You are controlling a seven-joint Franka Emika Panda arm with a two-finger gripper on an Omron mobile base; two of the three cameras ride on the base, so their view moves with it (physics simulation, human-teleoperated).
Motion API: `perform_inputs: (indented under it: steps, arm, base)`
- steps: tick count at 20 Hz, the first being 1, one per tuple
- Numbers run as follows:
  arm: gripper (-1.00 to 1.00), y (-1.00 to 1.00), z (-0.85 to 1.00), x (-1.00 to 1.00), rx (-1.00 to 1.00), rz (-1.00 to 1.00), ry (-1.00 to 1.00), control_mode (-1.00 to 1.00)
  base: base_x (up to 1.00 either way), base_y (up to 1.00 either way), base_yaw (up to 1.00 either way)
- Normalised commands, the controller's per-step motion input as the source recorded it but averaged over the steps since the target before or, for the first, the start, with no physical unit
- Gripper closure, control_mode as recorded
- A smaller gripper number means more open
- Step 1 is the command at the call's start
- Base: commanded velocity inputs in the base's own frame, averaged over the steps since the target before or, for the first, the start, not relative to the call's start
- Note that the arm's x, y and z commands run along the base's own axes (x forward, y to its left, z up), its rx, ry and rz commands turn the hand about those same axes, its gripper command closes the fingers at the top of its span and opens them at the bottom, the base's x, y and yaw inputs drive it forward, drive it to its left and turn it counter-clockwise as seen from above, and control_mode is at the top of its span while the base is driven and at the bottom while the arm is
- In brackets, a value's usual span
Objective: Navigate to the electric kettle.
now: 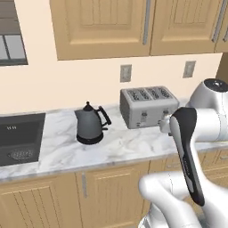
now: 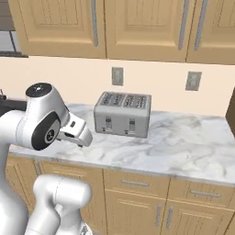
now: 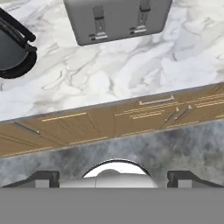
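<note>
— Where, the small dark grey conical electric kettle with black curved handle and lid knob?
— On the white-and-grey marbled stone counter, standing upright on its round black base, left of the boxy silver four-slot toaster and a little nearer the front edge. Apart from the toaster, with bare marble between. In the hand view just a dark rounded edge of it at the far left, handle side showing.

— And left of the kettle?
— A dark sink set into the counter, near but not touching.

— Behind all that?
— A cream wall with two grey outlet plates, and light wooden upper cabinets with long metal handles. Below the counter, matching wooden cabinet doors and drawers.

— The two-finger gripper?
— Held back over the grey floor in front of the cabinets, looking down at the counter front. Two dark fingertips set far apart at the bottom of the hand view, so jaws wide, nothing between them.

— The white arm?
— Folded in front of the base, elbow high, at toaster level in the left base view.
</note>
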Motion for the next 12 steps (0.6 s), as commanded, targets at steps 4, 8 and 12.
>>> perform_inputs:
  steps: [4, 8, 12]
  arm:
    - [-1.0, 0.0, 0.0, 0.0, 0.0, 0.0, 0.0, 1.0]
    - [-1.0, 0.0, 0.0, 0.0, 0.0, 0.0, 0.0, 1.0]
    - [-1.0, 0.0, 0.0, 0.0, 0.0, 0.0, 0.0, 1.0]
  base:
    - [0.14, 1.0, 0.04]
    - [0.44, 0.79, 0.0]
    - [0.56, -0.14, 0.0]
